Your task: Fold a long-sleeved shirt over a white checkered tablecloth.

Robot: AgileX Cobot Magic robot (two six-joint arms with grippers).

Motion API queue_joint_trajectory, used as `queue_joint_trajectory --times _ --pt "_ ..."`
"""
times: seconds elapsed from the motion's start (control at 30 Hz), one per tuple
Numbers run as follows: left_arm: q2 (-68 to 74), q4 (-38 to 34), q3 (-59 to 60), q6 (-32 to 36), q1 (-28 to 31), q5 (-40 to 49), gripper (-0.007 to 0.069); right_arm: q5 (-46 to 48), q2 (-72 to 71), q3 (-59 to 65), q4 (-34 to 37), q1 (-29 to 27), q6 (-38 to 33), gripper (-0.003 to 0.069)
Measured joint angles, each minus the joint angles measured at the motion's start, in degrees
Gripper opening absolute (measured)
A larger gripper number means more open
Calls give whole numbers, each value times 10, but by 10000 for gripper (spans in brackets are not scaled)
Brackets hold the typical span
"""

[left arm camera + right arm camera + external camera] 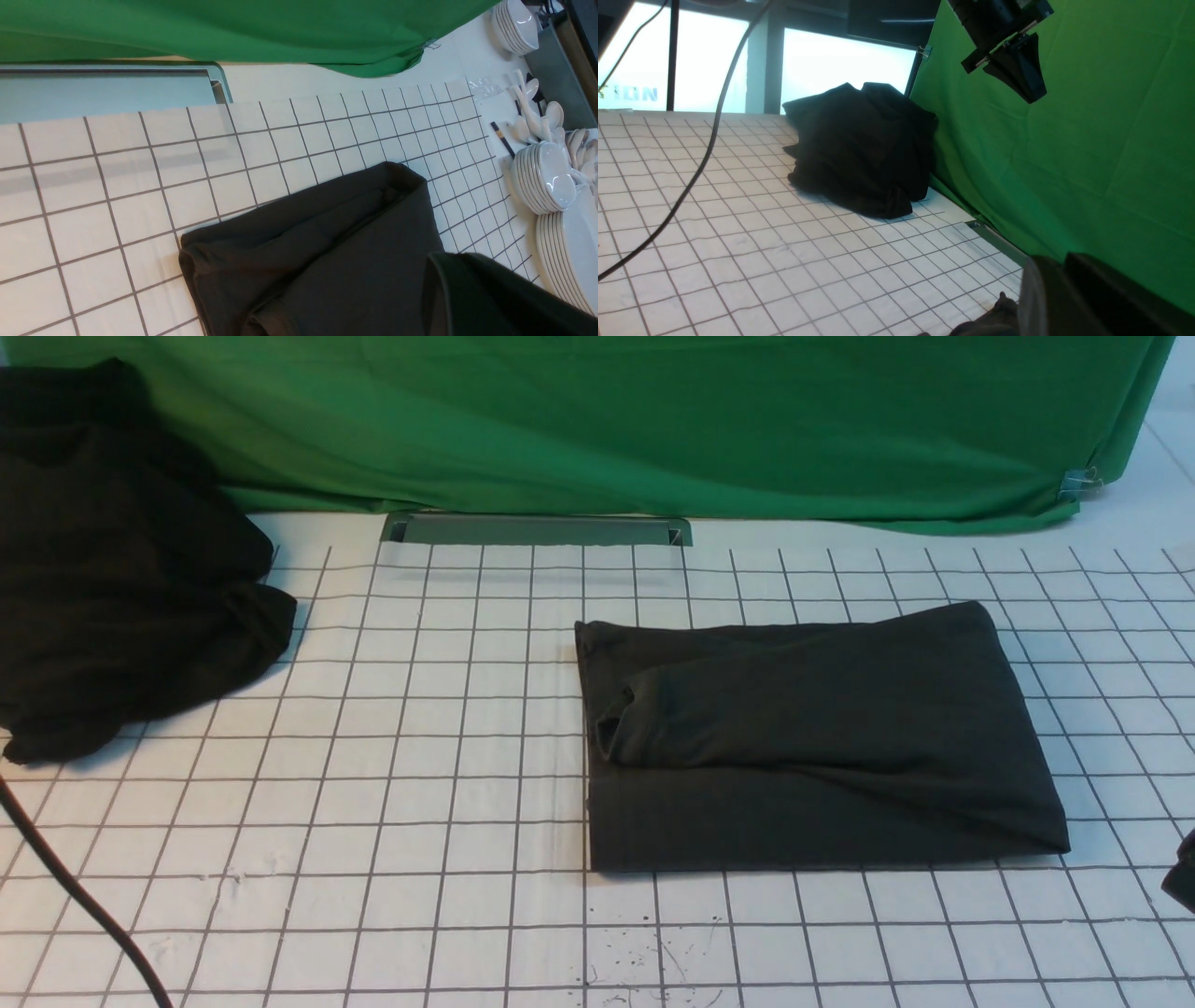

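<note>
The long-sleeved shirt [812, 737] lies folded into a flat charcoal rectangle on the white checkered tablecloth [420, 803], right of centre, with a sleeve cuff showing on its left side. No logo shows. The left wrist view has the shirt [317, 252] below my left gripper [437, 284], which is off the cloth. From the right wrist view the left gripper [1032, 95] hangs high, its fingers together in one wedge. My right gripper [1059, 268] has its dark fingers side by side, nothing between them, above a shirt corner [994, 317].
A blacker heap of fabric [112, 569] sits at the far left. Green cloth [653, 420] hangs along the back above a grey metal tray [537, 529]. A black cable [75, 896] crosses the front left. Stacked white plates and spoons [546, 177] stand beyond the tablecloth's right edge.
</note>
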Motion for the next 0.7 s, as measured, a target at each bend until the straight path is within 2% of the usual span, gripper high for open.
queue_joint_trajectory --times 0.13,0.23,0.3,0.33,0.4,0.47,0.5,0.53,0.57,0.63,0.67,0.7 --pt "0 15 0 2 0 0 3 -3 -4 4 0 -10 0 54" --pt "0 50 0 4 0 0 3 -13 -13 27 0 -69 0 61" --pt "0 68 0 4 1 0 3 -16 -27 61 0 -151 0 65" --pt "0 70 0 4 1 0 3 -17 -29 65 0 -158 0 66" --pt "0 72 0 5 1 -1 3 -20 -58 112 0 -255 0 69" --pt "0 73 0 7 1 -1 3 -21 -71 139 0 -303 0 71" --pt "0 73 0 12 1 -1 3 -21 -96 182 -3 -365 0 72" --pt "0 73 0 13 1 -1 3 -20 -110 205 -6 -401 0 74" --pt "0 73 0 14 1 -1 3 -21 -113 205 -6 -408 0 74" --pt "-2 73 1 14 1 -1 3 -15 -152 256 -12 -489 0 78" --pt "-2 73 1 14 1 -1 3 -13 -155 260 -12 -495 0 78" --pt "-10 73 12 15 0 -2 3 0 -172 268 -13 -532 0 81"
